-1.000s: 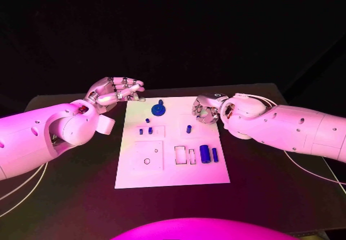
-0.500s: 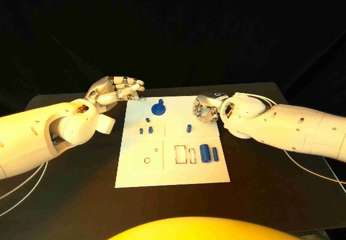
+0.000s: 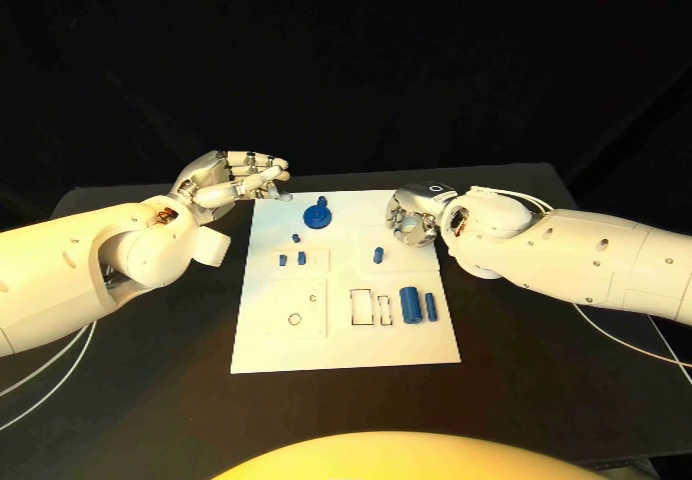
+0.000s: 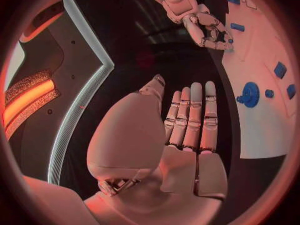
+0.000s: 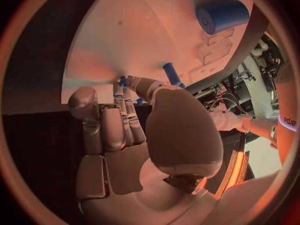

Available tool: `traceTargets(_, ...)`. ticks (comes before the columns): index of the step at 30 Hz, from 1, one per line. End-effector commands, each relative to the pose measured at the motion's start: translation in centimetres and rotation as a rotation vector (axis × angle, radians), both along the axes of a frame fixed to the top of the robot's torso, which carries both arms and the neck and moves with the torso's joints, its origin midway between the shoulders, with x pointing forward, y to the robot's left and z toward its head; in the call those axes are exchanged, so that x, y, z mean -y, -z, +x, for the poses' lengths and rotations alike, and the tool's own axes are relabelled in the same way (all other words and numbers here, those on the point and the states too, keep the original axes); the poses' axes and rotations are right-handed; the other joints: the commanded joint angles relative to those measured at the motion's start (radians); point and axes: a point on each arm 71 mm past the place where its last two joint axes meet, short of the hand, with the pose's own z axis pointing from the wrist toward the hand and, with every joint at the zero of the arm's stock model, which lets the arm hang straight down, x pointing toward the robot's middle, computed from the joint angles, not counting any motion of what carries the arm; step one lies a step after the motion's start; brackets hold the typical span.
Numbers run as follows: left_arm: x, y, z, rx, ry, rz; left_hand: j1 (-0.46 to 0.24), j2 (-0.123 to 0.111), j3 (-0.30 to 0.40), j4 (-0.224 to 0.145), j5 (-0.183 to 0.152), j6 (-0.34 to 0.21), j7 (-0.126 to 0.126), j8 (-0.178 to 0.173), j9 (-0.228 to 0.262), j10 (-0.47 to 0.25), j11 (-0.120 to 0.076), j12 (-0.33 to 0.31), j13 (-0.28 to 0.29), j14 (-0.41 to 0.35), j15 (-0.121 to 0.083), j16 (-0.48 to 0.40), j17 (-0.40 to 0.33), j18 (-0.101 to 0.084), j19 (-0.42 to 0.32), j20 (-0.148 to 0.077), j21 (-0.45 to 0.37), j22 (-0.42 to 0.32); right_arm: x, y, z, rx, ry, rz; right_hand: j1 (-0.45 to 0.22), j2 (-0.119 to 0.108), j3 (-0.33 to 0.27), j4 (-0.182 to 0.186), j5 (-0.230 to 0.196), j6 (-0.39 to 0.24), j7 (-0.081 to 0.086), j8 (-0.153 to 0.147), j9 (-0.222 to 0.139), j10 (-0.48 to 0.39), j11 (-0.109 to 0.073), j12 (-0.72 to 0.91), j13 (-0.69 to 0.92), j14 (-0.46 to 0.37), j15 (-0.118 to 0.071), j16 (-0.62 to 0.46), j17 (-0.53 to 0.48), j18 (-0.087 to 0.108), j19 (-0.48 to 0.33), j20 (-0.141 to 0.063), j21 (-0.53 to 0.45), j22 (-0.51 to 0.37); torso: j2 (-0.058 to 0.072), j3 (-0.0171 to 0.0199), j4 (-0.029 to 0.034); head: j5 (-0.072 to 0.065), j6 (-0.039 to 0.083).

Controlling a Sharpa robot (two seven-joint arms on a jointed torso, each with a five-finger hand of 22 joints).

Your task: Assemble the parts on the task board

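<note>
The white task board point(image 3: 346, 345) lies in the middle of the table. A blue gear-shaped part point(image 3: 316, 216) sits near its far edge, with small blue pegs point(image 3: 300, 258) below it and one peg point(image 3: 378, 254) to the right. Two blue cylinders point(image 3: 410, 304) lie at the board's right side. My right hand point(image 3: 413, 216) hovers over the board's far right edge, fingers curled down, pinching a small blue part point(image 4: 230, 41) at its fingertips point(image 5: 123, 87). My left hand point(image 3: 231, 181) hangs beyond the board's far left corner, fingers half curled, holding nothing.
The black table point(image 3: 130, 380) surrounds the board, with bare surface on both sides and in front. Both white forearms reach in over the table's side edges. Thin cables point(image 3: 620, 335) trail near the right arm.
</note>
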Motion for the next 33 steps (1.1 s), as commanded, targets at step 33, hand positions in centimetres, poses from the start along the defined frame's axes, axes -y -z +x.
traceTargets(33,0.30,-0.07,-0.06,0.005,0.011,0.005,0.005,0.001,0.001,0.002,0.001,-0.005,0.015,-0.006,-0.002,-0.003,0.008,-0.003,-0.001,-0.009,0.002,-0.007,-0.003,0.004,0.006,-0.001,-0.008,-0.004,-0.28,1.88,-0.75,-0.094,0.004,-0.020,-0.043,0.035,0.001,0.007,-0.044,0.028,-0.018,0.022,0.018,0.034,-0.014,0.011,0.007,0.034,-0.004,0.023,0.032,-0.009,0.019,-0.003,0.030,0.022,0.001,-0.0011,0.0013,-0.005,-0.003)
